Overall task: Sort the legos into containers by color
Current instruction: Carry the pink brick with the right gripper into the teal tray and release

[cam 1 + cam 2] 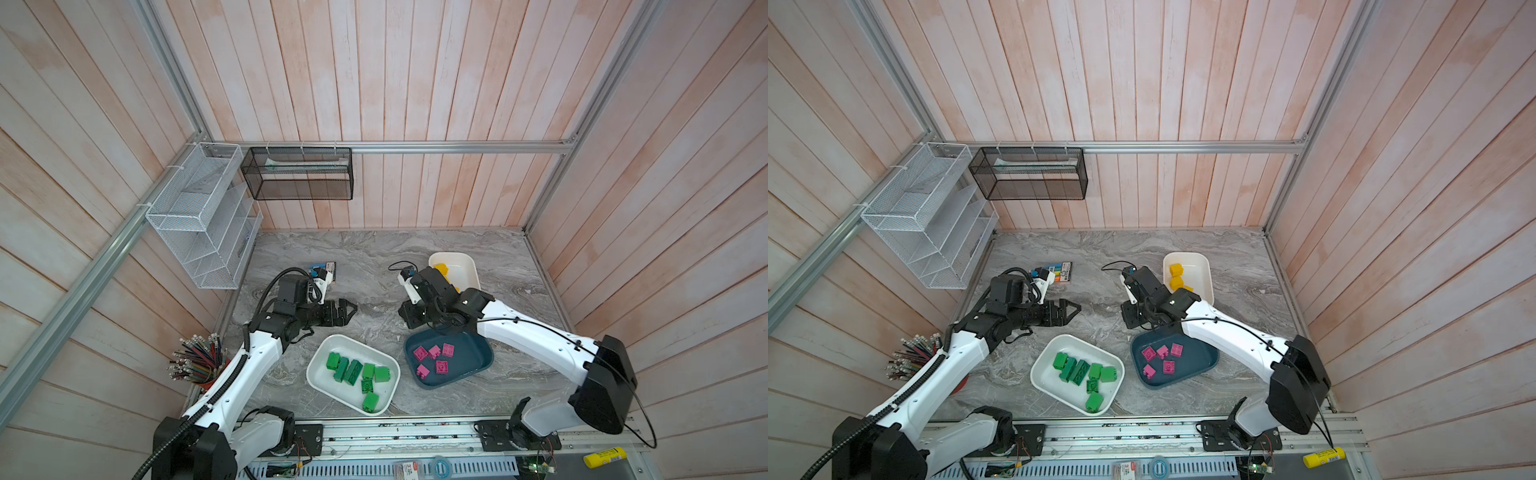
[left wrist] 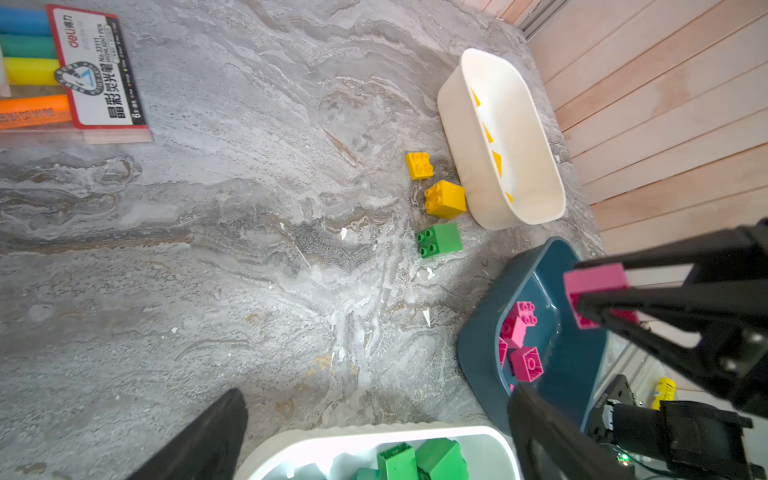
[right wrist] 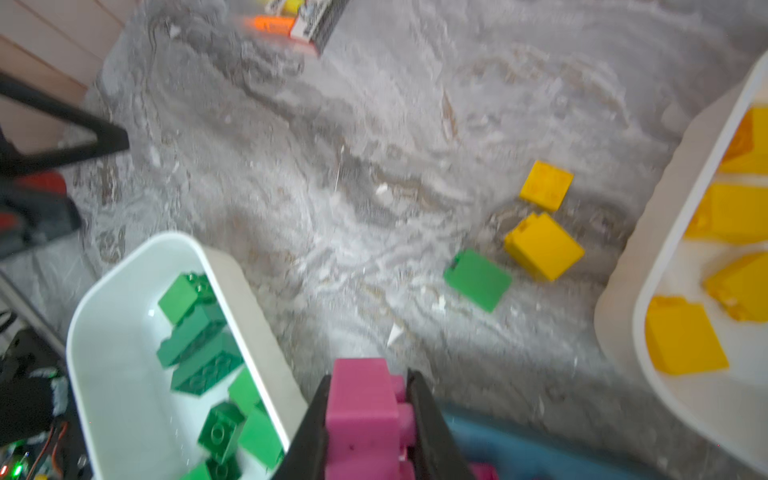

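Observation:
My right gripper (image 3: 370, 376) is shut on a pink lego (image 3: 363, 409), held well above the far corner of the dark teal container (image 1: 473, 353), which holds several pink legos (image 1: 441, 366). In both top views its jaws (image 1: 409, 320) are hidden under the arm. Two yellow legos (image 2: 419, 165) (image 2: 445, 199) and one green lego (image 2: 439, 240) lie loose on the table beside the white container (image 2: 465, 137) that holds yellow ones. A second white container (image 1: 328, 345) holds several green legos (image 1: 353, 372). My left gripper (image 1: 351, 309) is open and empty behind that container.
A pack of highlighters (image 2: 99, 70) lies at the back left of the marble table. A red cup of pencils (image 1: 199, 361) stands at the left edge. White (image 1: 199, 216) and black (image 1: 299, 174) wire baskets hang on the walls.

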Controlling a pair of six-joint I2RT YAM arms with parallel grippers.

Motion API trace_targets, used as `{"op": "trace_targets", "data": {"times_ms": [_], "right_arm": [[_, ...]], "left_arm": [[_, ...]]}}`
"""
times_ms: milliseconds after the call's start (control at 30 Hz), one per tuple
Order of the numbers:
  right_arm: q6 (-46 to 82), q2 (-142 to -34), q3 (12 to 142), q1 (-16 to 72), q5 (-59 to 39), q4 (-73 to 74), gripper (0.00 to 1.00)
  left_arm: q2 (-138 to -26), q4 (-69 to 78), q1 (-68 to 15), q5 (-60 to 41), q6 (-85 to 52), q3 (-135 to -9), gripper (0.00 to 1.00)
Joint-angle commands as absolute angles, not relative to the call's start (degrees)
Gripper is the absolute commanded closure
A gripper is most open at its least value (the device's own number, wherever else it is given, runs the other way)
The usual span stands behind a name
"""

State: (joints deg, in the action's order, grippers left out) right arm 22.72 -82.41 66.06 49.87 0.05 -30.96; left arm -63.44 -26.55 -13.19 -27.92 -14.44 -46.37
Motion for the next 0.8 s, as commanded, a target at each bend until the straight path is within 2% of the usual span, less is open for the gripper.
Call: {"op": "trace_targets", "data": {"times_ms": [0, 300, 767], "right_arm": [[29.2, -77.3, 60.9, 50.6, -1.1, -39.3, 0.79], [36.6, -64.3, 48.0, 49.6, 1.5, -37.6, 0.79], [37.0, -65.4, 43.2, 45.0, 3.3, -41.1, 0.77]], "left_arm": [[-62.7, -23.4, -13.5, -32.3, -15.6, -45.9, 0.00], [-63.6, -21.0, -14.0, -34.9, -16.1, -44.3, 0.00], [-63.8, -20.5, -14.1, -34.5, -15.8, -43.2, 0.00]]}}
